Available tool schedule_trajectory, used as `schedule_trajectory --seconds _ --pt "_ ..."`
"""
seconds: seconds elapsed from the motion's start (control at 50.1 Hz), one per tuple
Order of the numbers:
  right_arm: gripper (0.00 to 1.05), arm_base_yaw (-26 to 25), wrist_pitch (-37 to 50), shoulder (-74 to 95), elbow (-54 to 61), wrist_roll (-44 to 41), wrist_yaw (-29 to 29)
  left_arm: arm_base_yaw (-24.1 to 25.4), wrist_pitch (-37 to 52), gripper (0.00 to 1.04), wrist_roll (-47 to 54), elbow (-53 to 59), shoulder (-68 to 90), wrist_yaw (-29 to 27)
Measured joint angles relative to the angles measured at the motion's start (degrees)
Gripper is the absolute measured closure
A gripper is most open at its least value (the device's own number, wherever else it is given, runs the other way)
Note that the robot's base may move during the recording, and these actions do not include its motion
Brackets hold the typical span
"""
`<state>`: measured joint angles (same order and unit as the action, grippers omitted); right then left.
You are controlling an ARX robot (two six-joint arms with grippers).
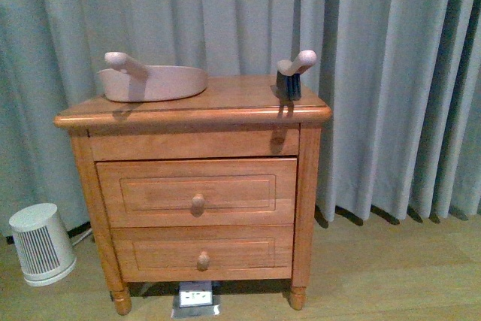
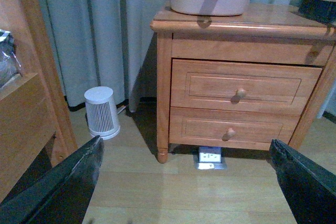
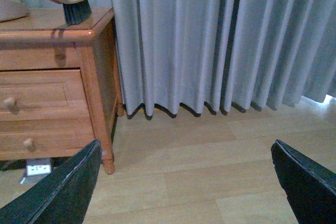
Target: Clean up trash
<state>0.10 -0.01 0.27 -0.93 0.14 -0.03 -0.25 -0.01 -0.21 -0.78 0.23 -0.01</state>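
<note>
Front view head-on, both wrist views low, sharing nightstand point(image 1: 188, 143).

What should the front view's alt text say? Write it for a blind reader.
A two-drawer wooden nightstand stands before grey curtains, with a pale dustpan and a small brush on top. A small white slatted appliance sits on the floor at its left.

One wooden nightstand point(image 1: 192, 114), two drawers point(image 1: 197, 186), two knobs point(image 1: 198, 202), one dustpan point(image 1: 161, 83), one brush point(image 1: 291, 77), one white heater point(image 1: 41, 244)

Your left end effector point(image 2: 185, 148) faces the nightstand point(image 2: 273, 17), spread wide open; your right end effector point(image 3: 185, 148), spread too, points just beside it.
</note>
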Motion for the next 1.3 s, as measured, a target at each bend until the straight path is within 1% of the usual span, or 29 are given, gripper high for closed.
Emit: schedule_trajectory --seconds 1.299 --pt "0.07 0.00 0.00 0.00 0.00 0.00 0.00 0.00 0.00 0.08 -0.02 0.00 0.00 -0.02"
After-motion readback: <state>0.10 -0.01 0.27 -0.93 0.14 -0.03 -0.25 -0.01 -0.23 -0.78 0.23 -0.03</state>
